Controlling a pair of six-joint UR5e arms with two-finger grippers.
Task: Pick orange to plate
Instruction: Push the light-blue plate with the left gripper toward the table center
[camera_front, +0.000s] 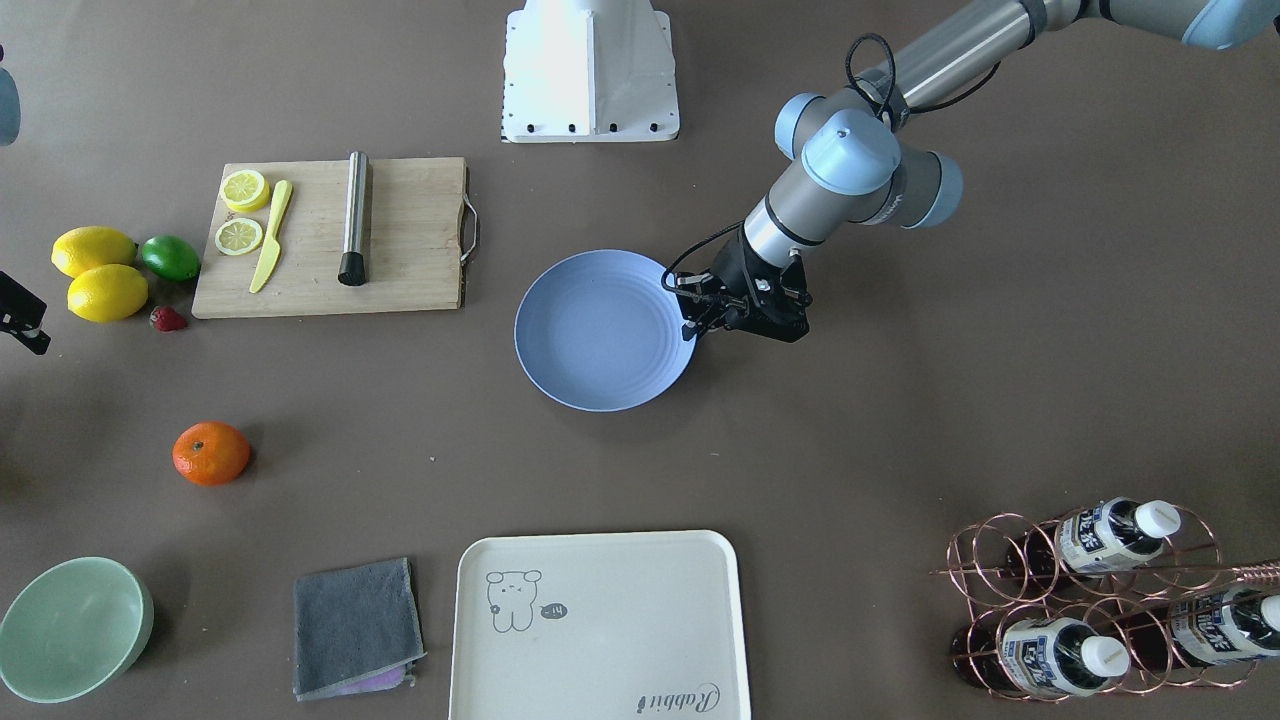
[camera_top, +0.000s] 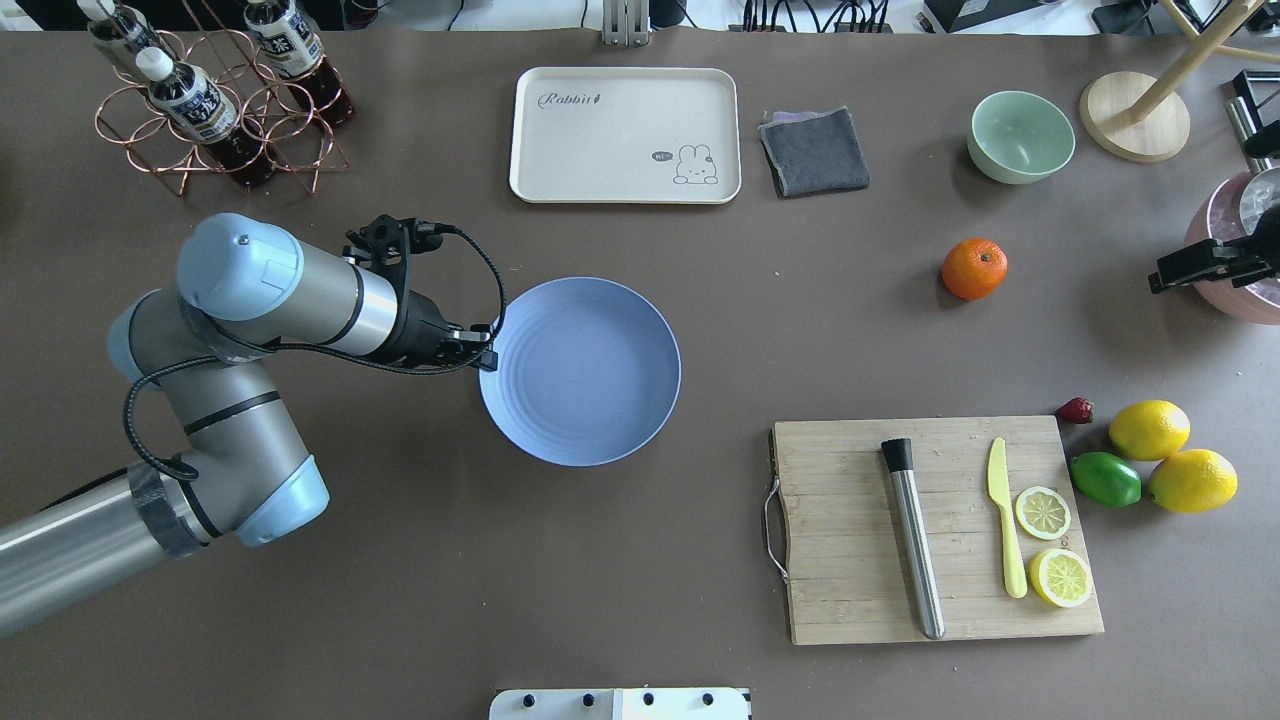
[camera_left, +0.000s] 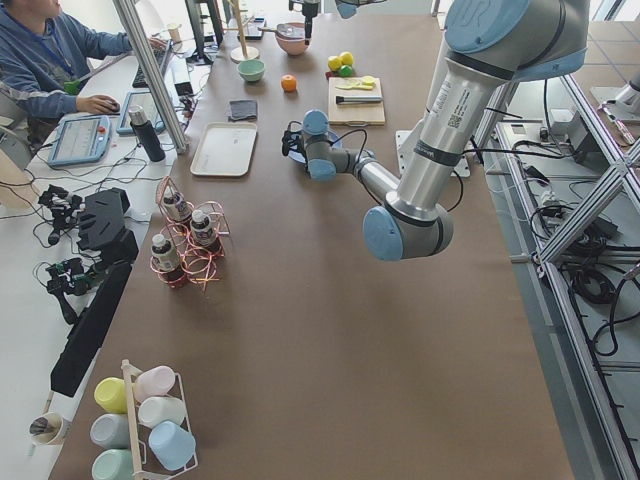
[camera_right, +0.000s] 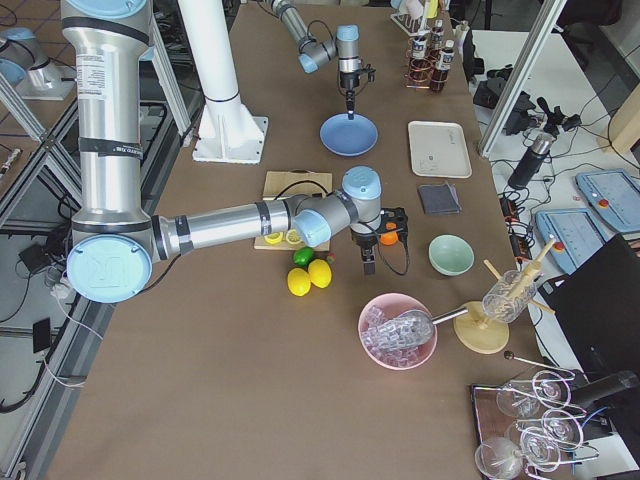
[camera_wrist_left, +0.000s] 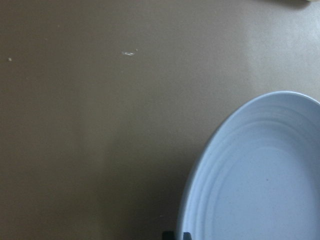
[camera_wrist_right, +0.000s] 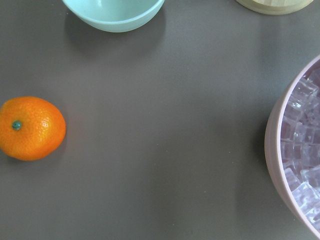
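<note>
**Left claw** (camera_top: 487, 357): black two-finger gripper, set at the rim of the plate.
- State: the fingers are drawn close together with the rim between them, pinching it.

**Plate** (camera_top: 600, 400): round, shallow, pale blue-lavender dish with faint concentric rings.
- It lies flat on the brown table (camera_top: 640, 620) and reaches away from the left claw toward the table's middle.

**Right claw** (camera_top: 1160, 279): black gripper, well apart from the left claw, near the table's opposite end.
- State: the fingers are out of its wrist camera's sight. The right view shows that they stand wide apart, so the claw is open.

**Orange** (camera_top: 974, 268): small, round, bright-orange fruit with a tiny dark stem dimple.
- It rests on the table near the right claw but not touching it, on the side of that claw that faces the plate.
- It is well apart from the left claw and the plate.

**Mint-green bowl** (camera_top: 1020, 135): round and smooth.
- It stands near the orange, apart from the right claw.

**Pink bowl** (camera_wrist_right: 300, 150): round and filled with clear ice cubes.
- It stands near the right claw, on the side away from the orange.

**Wooden cutting board** (camera_top: 850, 530): rectangular, with a metal handle.
- It lies nearer the right claw than the left.
</note>
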